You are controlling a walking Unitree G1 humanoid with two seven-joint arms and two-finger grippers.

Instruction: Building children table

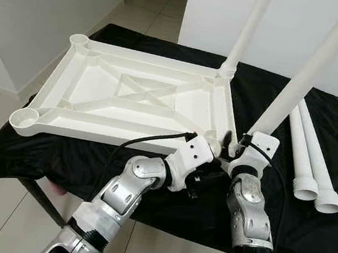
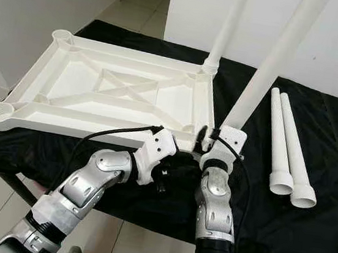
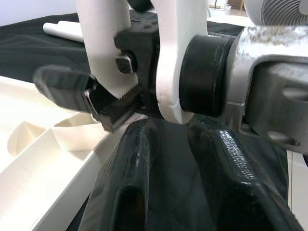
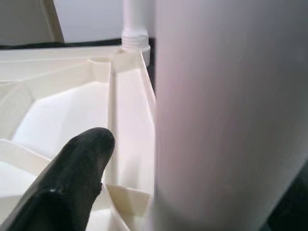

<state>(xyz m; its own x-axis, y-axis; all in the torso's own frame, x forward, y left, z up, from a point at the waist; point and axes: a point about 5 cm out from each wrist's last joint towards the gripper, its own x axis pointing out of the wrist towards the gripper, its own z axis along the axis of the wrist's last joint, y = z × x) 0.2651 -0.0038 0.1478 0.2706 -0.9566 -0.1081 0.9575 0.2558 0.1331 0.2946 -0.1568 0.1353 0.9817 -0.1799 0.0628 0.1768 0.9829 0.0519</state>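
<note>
table leg (image 1: 304,81) | beside open right gripper (image 1: 245,143) fingers | tilted

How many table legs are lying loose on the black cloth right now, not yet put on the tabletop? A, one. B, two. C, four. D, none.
B: two white legs lie side by side on the black cloth to the right of the upturned tabletop, while one leg stands in the far corner and the open right gripper is beside another at the near corner.

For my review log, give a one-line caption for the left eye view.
Open right gripper beside a white leg at the near corner of the upturned tabletop; left gripper alongside, two spare legs on black cloth.
</note>
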